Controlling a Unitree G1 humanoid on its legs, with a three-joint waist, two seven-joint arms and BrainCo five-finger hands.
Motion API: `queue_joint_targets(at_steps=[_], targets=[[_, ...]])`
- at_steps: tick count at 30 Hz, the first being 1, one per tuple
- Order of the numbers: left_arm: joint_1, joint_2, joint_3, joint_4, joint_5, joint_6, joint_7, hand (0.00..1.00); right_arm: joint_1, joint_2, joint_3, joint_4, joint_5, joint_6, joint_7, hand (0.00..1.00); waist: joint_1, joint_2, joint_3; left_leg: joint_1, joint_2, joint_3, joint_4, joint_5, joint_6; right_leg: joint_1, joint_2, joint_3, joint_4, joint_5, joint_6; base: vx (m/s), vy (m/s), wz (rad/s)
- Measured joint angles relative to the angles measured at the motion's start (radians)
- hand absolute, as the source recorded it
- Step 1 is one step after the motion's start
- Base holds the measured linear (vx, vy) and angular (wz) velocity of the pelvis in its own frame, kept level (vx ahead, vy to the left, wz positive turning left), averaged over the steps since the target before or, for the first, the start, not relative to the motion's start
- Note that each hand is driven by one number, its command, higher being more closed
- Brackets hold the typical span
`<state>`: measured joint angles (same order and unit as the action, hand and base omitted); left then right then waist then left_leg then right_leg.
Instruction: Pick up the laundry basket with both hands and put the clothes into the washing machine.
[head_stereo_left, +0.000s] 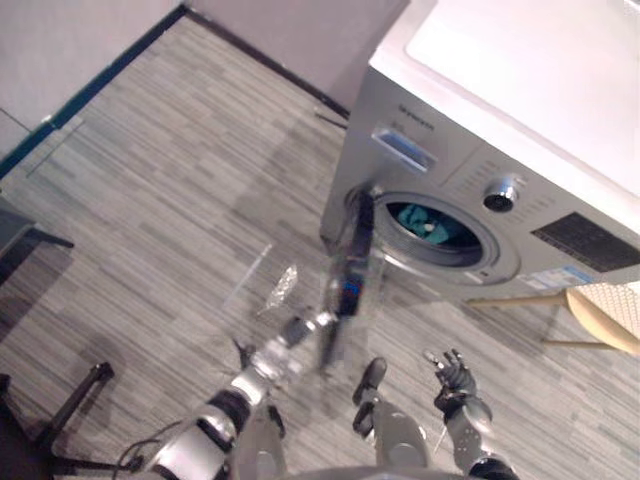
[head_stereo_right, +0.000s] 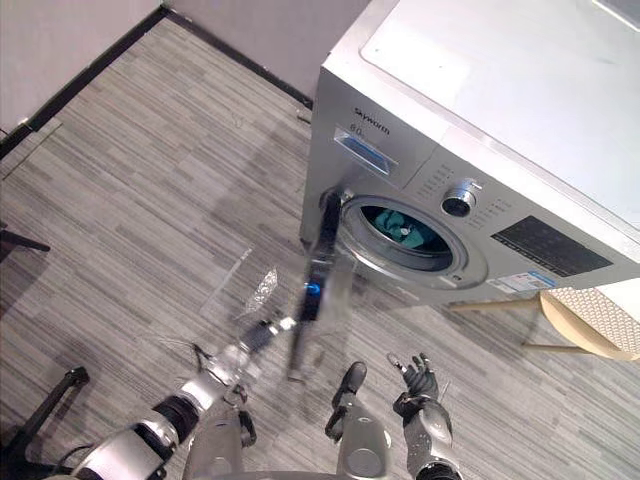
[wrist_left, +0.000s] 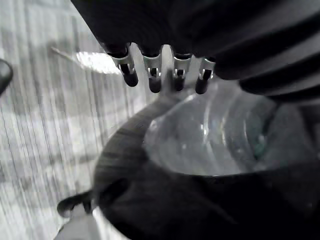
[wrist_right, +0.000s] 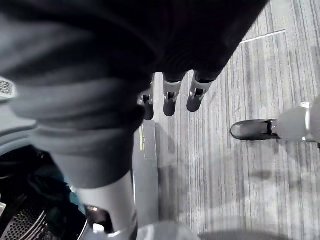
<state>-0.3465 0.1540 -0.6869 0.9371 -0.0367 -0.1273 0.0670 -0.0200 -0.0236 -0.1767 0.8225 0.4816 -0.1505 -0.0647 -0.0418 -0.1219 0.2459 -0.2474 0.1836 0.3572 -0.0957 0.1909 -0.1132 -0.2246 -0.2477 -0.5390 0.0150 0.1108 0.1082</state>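
A silver front-loading washing machine (head_stereo_left: 470, 130) stands ahead on the right. Its round door (head_stereo_left: 353, 265) is swung out towards me, edge-on. Teal clothes (head_stereo_left: 430, 225) lie inside the drum, and the right wrist view shows them too (wrist_right: 52, 187). My left hand (head_stereo_left: 292, 332) reaches up to the door's lower part, fingers (wrist_left: 152, 80) straight, right over the door's glass bowl (wrist_left: 210, 135). My right hand (head_stereo_left: 455, 378) is held low right of the door, open and holding nothing, its fingers (wrist_right: 170, 100) hanging over the floor beside the machine's front.
A cream perforated object with a tan rim (head_stereo_left: 605, 312) stands on thin wooden legs right of the machine. Black stand legs (head_stereo_left: 75, 400) lie at the lower left, dark furniture (head_stereo_left: 15, 240) at the left edge. Grey plank floor (head_stereo_left: 180, 180) stretches to the wall.
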Motion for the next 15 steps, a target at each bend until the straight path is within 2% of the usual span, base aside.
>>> queue_joint_targets(at_steps=[2, 5, 7, 9, 10, 11, 13, 14, 15], targets=[[-0.003, -0.052, -0.026, 0.011, 0.011, -0.007, -0.008, 0.00, 0.003, 0.004, 0.023, 0.016, 0.002, 0.000, 0.000, 0.00, -0.012, 0.000, 0.000, 0.003, 0.006, 0.008, 0.000, 0.000, 0.000, -0.004, 0.006, 0.012, -0.001, 0.000, 0.000, 0.00, -0.009, -0.13], [-0.055, -0.065, -0.030, 0.024, 0.007, -0.009, -0.001, 0.00, 0.008, 0.008, 0.047, 0.011, 0.004, 0.000, 0.000, 0.00, -0.013, 0.000, 0.000, 0.017, 0.017, 0.066, 0.000, -0.003, 0.002, -0.032, 0.020, 0.076, -0.008, 0.010, -0.014, -0.01, -0.015, -0.57], [-0.119, -0.065, -0.023, 0.028, -0.019, -0.007, 0.016, 0.00, 0.018, 0.003, 0.069, -0.014, 0.004, 0.001, 0.001, 0.00, -0.028, -0.002, -0.001, 0.041, 0.027, 0.137, 0.000, -0.026, -0.008, -0.062, 0.035, 0.151, -0.016, 0.021, -0.011, -0.01, -0.026, -1.00], [-0.249, -0.078, 0.029, 0.048, -0.036, -0.009, 0.049, 0.00, 0.065, -0.012, 0.074, -0.069, 0.000, 0.000, 0.004, 0.00, -0.065, -0.004, -0.002, 0.103, 0.043, 0.253, -0.006, -0.056, -0.030, -0.096, 0.057, 0.273, -0.012, 0.024, -0.005, 0.02, -0.043, -1.42], [-0.284, -0.081, 0.059, 0.058, -0.040, -0.009, 0.053, 0.00, 0.081, -0.020, 0.074, -0.080, 0.000, 0.001, 0.004, 0.00, -0.078, -0.004, -0.002, 0.122, 0.045, 0.284, -0.007, -0.064, -0.031, -0.099, 0.065, 0.302, -0.013, 0.024, -0.005, 0.06, -0.058, -1.58], [-0.352, -0.081, 0.121, 0.065, -0.043, -0.010, 0.071, 0.00, 0.122, -0.036, 0.067, -0.108, -0.001, 0.001, 0.005, 0.00, -0.102, -0.004, -0.004, 0.160, 0.054, 0.347, -0.007, -0.075, -0.046, -0.109, 0.085, 0.356, -0.009, 0.025, -0.004, 0.11, -0.083, -1.55], [-0.470, -0.069, 0.223, 0.071, -0.046, -0.011, 0.105, 0.00, 0.193, -0.051, 0.044, -0.145, -0.006, 0.001, 0.010, 0.00, -0.122, -0.002, -0.015, 0.205, 0.076, 0.443, -0.007, -0.080, -0.060, -0.133, 0.121, 0.423, 0.002, 0.030, -0.012, 0.12, -0.079, -1.44], [-0.539, -0.040, 0.275, 0.078, -0.054, 0.000, 0.091, 0.00, 0.224, -0.055, 0.019, -0.144, -0.012, 0.002, 0.016, 0.00, -0.145, 0.004, -0.024, 0.216, 0.093, 0.490, -0.007, -0.075, -0.071, -0.142, 0.147, 0.449, 0.006, 0.034, -0.019, 0.12, -0.096, -1.05], [-0.523, -0.073, 0.279, 0.089, -0.059, 0.009, 0.065, 0.00, 0.252, -0.059, -0.018, -0.136, -0.015, 0.004, 0.020, 0.00, -0.156, 0.017, -0.040, 0.229, 0.106, 0.528, -0.007, -0.076, -0.073, -0.154, 0.167, 0.461, 0.014, 0.032, -0.022, 0.14, -0.113, -0.93]])
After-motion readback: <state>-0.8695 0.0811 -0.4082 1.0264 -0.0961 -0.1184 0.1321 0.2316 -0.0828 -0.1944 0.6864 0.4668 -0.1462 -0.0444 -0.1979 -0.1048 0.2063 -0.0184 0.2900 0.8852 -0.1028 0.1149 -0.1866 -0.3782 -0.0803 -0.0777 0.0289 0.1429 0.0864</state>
